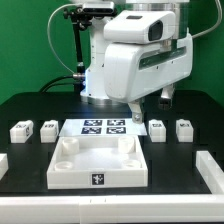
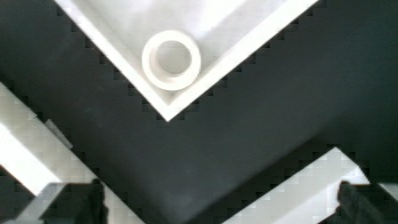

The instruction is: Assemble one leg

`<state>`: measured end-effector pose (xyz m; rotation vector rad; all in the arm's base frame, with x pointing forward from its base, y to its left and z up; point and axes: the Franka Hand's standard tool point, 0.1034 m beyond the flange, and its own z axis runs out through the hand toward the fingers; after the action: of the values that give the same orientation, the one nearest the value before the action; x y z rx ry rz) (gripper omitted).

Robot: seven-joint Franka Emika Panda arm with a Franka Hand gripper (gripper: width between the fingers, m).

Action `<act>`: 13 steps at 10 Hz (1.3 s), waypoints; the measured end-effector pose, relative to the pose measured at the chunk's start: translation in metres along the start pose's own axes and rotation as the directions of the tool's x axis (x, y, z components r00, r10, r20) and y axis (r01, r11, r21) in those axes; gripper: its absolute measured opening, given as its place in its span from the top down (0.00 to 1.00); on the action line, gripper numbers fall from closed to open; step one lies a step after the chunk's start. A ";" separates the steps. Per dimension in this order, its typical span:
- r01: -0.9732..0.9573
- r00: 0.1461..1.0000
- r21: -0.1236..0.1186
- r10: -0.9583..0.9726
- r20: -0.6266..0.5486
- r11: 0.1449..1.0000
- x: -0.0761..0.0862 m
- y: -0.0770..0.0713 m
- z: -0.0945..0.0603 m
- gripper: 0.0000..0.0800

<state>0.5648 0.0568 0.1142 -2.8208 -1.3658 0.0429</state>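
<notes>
The white square tabletop [image 1: 97,165] lies on the black table near the front, with raised corners and a tag on its front edge. Small white tagged legs lie in a row behind it: two at the exterior view's left [image 1: 20,129] [image 1: 47,128] and two at the right [image 1: 157,127] [image 1: 183,128]. My gripper [image 1: 137,110] hangs high, out beyond the tabletop's front right corner. In the wrist view my gripper [image 2: 208,210] is open, its dark fingertips [image 2: 63,205] far apart with nothing between them. Ahead of them is a tabletop corner [image 2: 231,40] with a round screw hole [image 2: 171,58].
The marker board [image 1: 100,127] lies flat behind the tabletop. White bars sit at the table's side edges, one at the exterior view's left [image 1: 3,162] and one at the right [image 1: 210,172]. The arm's white body fills the upper middle.
</notes>
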 end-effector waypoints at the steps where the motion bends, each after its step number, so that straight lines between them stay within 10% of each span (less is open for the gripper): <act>1: 0.000 1.000 0.001 0.000 0.000 1.000 0.000 0.000 0.001 0.19; 11: 0.001 1.000 0.004 -0.001 0.003 1.000 -0.002 -0.001 0.003 0.19; 13: 0.122 0.993 -0.001 -0.122 0.001 0.993 -0.046 -0.025 0.027 0.19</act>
<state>0.5157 0.0358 0.0888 -2.7318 -1.5356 0.0426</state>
